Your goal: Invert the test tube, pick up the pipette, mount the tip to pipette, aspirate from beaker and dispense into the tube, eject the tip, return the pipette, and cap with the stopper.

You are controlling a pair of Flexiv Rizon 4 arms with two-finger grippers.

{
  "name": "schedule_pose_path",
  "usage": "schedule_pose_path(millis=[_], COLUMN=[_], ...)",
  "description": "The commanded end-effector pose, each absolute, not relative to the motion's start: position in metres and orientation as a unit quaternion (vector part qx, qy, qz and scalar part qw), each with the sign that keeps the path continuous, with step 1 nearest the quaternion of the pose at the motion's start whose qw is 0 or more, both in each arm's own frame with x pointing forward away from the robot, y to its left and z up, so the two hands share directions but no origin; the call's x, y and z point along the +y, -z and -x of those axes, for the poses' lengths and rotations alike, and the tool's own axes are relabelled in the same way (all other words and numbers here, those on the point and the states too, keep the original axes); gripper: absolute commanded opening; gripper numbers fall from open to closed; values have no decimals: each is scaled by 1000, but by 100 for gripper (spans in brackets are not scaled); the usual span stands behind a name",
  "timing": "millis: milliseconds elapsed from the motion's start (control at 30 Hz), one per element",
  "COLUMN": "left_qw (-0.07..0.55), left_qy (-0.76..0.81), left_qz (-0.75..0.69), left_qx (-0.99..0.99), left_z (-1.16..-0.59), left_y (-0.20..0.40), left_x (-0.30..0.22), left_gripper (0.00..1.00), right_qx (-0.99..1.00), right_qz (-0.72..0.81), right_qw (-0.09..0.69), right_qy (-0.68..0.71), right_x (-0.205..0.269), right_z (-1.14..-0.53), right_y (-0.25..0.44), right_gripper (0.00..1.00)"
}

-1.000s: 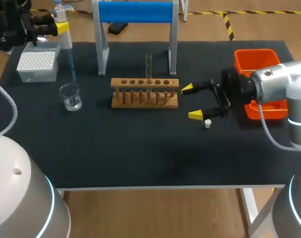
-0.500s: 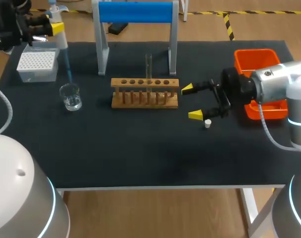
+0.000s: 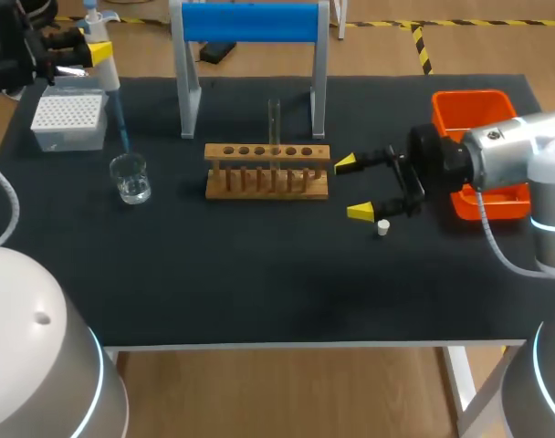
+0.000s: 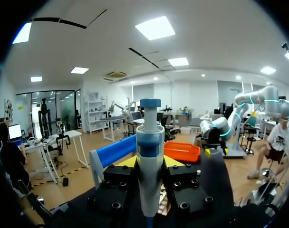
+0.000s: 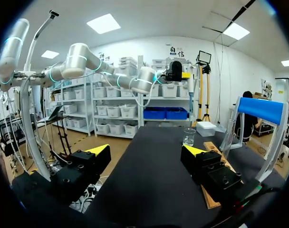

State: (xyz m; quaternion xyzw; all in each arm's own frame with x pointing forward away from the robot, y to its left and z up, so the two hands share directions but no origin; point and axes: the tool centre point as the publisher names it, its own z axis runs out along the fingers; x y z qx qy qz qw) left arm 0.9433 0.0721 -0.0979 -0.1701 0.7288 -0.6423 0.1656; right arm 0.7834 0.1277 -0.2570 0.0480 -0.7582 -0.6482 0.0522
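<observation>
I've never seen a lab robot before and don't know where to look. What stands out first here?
The left gripper, at the far left corner of the table, holds a pipette upright, its blue tip pointing down toward a glass beaker. In the middle a wooden test tube rack holds one glass tube, behind it a blue-topped stand. At right, the open right gripper hangs beside a white stopper and an orange bin.

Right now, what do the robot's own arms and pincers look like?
The left arm and right arm are rounded silver-grey shells with glowing light-blue rings at the joints. The right pincer is black with two wedge-shaped yellow tips; a pale cable trails from its wrist. The left pincer is likewise black, bolt-studded, yellow-tipped.
</observation>
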Motion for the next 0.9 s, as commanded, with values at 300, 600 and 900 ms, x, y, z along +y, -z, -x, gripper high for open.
schedule_pose_path(millis=[300,600,900], left_qw=[166,166,166], left_qy=[643,643,643], left_qz=[170,170,170], left_qx=[728,728,728], left_z=[-943,-943,-943], left_y=[98,98,98], left_x=[72,72,72], left_gripper=[0,0,0], right_qx=[-759,-759,-769], right_qz=[-48,-48,-35], right_qw=[53,53,38], right_qy=[648,648,637], right_x=[127,127,152], right_z=[-783,-783,-774], right_y=[256,256,239], right_gripper=[100,100,100])
